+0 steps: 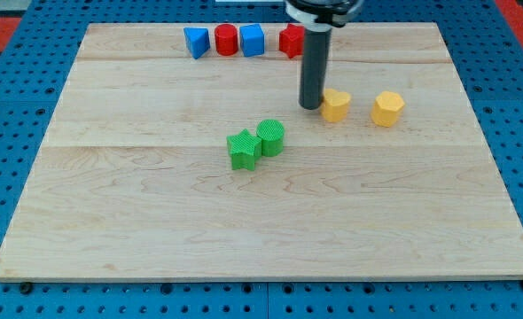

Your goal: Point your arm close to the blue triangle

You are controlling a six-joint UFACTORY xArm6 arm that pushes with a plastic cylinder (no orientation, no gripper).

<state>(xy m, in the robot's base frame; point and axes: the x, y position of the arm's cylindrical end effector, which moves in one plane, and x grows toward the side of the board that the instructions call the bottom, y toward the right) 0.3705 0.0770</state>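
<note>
The blue triangle [196,42] sits near the board's top edge, at the left end of a row with a red round block [226,40], a blue cube [252,40] and a red block [291,42] partly hidden by the rod. My tip [310,106] rests on the board to the lower right of that row, touching or almost touching the left side of a yellow heart-shaped block [335,105]. The tip is far from the blue triangle, about a fifth of the board's width to its right and lower.
A yellow hexagonal block [387,108] lies to the right of the heart. A green star [244,149] and a green round block [271,136] touch each other near the board's middle. The wooden board [155,221] lies on a blue perforated table.
</note>
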